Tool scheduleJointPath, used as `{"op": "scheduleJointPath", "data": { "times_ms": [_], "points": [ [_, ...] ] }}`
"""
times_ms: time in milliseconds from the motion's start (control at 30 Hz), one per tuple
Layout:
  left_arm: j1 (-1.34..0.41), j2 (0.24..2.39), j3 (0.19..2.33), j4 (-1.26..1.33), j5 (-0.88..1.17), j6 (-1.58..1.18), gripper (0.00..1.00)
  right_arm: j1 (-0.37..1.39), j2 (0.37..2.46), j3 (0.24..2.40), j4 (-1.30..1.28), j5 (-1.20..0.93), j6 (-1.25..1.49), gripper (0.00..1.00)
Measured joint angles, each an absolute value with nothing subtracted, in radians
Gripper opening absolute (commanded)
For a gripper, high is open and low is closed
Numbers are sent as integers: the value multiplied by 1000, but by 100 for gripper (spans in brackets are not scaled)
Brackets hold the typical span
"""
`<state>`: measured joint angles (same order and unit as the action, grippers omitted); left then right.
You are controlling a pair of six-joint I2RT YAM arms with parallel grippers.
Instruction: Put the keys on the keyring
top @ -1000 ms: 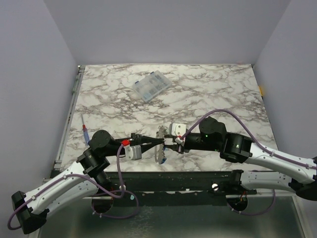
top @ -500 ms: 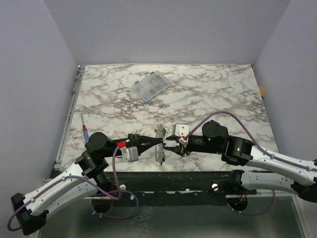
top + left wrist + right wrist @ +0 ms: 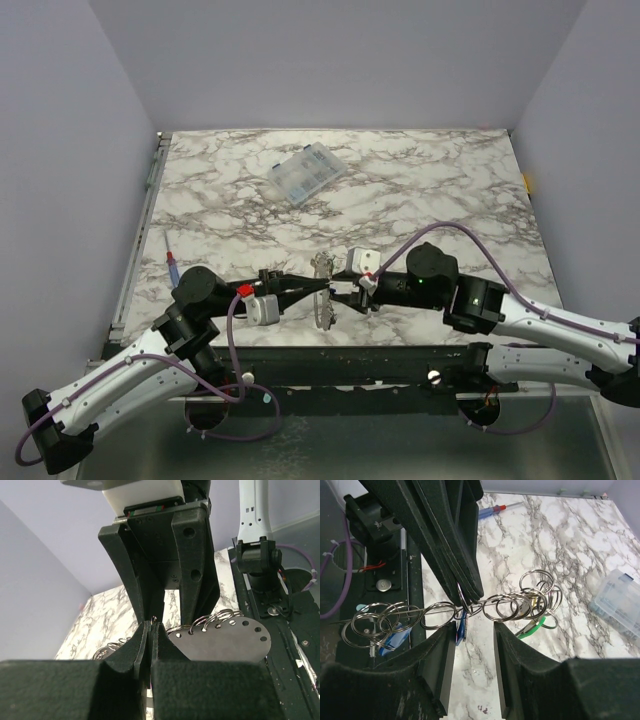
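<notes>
The keyring is a flat pale grey oval plate with holes, strung with several steel split rings. It hangs above the table's near edge between my two grippers. In the right wrist view it is edge-on. A blue key hangs at the middle, a green key and a yellowish key at the right, and another blue key at the left. My left gripper is shut on a split ring of the bunch, just above the blue key. My right gripper is open just below the rings, with nothing gripped between its jaws yet.
A clear plastic compartment box lies at the back centre of the marble table. The red-and-blue screwdriver lies by the left edge. The dark front rail runs under the hanging keyring.
My left arm has stayed about where it was and kept its grip. My right gripper has moved only slightly beside the rings.
</notes>
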<state>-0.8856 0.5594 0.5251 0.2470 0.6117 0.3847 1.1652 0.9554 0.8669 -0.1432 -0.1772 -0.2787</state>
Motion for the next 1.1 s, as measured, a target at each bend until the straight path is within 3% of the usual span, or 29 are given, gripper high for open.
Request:
{"op": "scheduleJointPath", "data": {
  "times_ms": [400,833,1100],
  "points": [
    [-886,562,525,269,611,377,0,1165,955,812,-96,-177,-257,38],
    [-886,570,525,282,611,374,0,1165,937,795,-54,-177,-244,2],
    [-886,570,525,287,611,373,0,1165,932,817,-108,-170,-249,1]
  ]
}}
